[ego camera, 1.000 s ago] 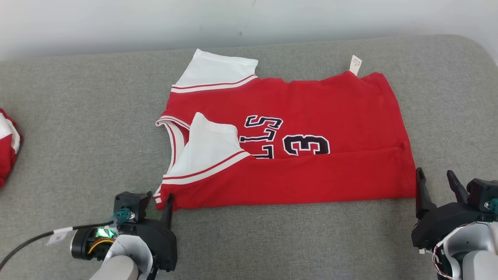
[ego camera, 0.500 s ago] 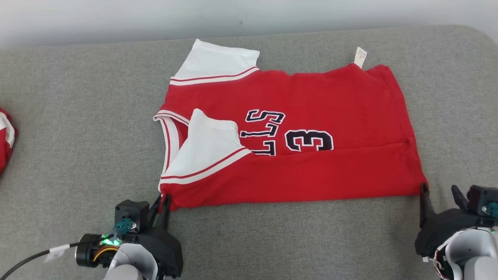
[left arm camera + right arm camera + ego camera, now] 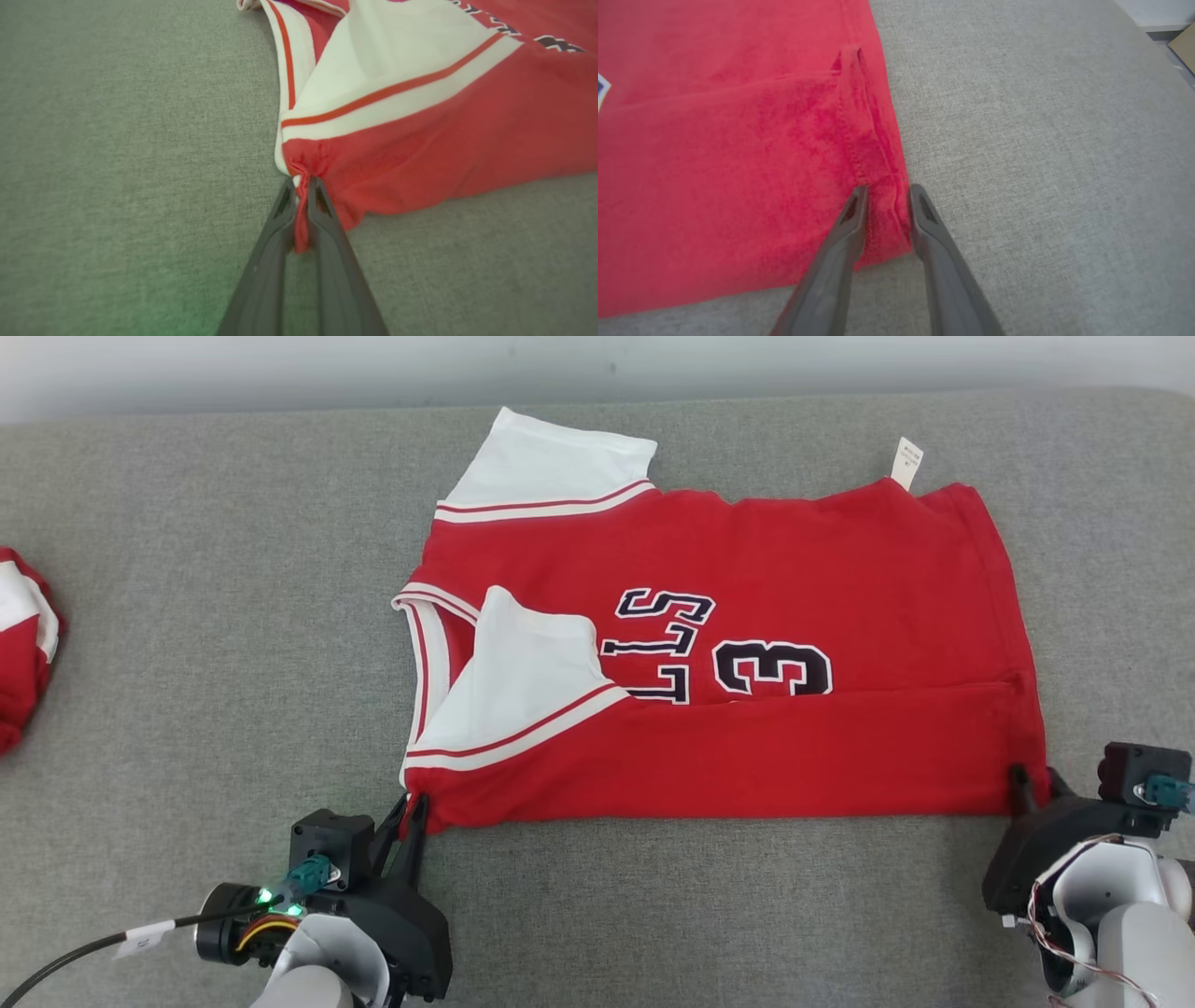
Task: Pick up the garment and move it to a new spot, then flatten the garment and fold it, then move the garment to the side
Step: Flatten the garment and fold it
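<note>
Our left gripper (image 3: 301, 184) clamps the red-and-white fabric jersey (image 3: 747, 756); our right gripper (image 3: 887, 189), spread astride its hem, may pinch one layer.

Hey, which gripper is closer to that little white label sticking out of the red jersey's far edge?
Right. The right gripper sits at the near right corner of the jersey, below the label; the left gripper pinches the near left corner, much farther across.

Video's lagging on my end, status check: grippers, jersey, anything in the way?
Left gripper shut on jersey, near collar-end corner. Right gripper open, straddling near hem corner. Jersey flat, near edge folded over. Second red garment far left, apart.
</note>
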You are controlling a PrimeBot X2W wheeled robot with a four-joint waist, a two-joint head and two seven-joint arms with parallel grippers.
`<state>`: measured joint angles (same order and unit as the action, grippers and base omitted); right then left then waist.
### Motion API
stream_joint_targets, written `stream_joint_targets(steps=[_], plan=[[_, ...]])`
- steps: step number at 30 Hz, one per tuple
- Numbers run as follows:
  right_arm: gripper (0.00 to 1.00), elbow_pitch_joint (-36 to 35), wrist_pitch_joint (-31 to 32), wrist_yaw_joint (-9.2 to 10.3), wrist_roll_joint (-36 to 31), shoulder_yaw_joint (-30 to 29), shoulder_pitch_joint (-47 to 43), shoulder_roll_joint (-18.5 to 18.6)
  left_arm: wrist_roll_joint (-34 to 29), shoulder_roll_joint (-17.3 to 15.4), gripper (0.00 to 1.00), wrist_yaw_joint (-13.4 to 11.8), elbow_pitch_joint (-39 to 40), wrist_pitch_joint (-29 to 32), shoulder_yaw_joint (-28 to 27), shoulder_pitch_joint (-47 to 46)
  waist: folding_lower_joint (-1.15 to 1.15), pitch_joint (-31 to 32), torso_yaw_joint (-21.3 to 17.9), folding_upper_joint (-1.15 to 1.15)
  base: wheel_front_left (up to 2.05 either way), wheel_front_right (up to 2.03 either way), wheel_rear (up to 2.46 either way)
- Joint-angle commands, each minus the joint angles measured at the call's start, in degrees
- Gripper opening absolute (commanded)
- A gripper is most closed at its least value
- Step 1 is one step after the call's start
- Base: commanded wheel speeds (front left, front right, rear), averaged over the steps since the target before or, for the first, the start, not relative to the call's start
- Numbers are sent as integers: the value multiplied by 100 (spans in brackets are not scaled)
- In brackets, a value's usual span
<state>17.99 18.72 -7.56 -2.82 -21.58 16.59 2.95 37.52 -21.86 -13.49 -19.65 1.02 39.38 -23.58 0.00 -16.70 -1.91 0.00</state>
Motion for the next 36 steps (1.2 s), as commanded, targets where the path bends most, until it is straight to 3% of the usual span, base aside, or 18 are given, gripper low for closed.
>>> stream_joint_targets(steps=[1,3,9,19,28,36], plan=[[27,183,110,15,67,-31,9,-10,-19,-68,0,1,-121,72,54,100,0,-3,12,0,0,0,0],[0,264,133,16,82,3,28,-10,-7,-73,0,2,-131,62,58,109,0,11,16,0,0,0,0],[0,247,96,17,105,0,-154,-13,49,-79,0,36,-151,23,91,269,0,202,13,0,0,0,0],[0,-405,258,16,350,-86,-740,-1,191,-264,0,-43,220,134,137,717,0,669,-17,0,0,0,0],[0,-1241,603,17,844,19,-1568,-1,320,-691,0,-440,1307,281,77,1558,0,910,-68,0,0,0,0],[0,-1294,660,16,1125,67,-2148,0,415,-752,0,-714,1610,240,110,2143,0,1007,-34,0,0,0,0]])
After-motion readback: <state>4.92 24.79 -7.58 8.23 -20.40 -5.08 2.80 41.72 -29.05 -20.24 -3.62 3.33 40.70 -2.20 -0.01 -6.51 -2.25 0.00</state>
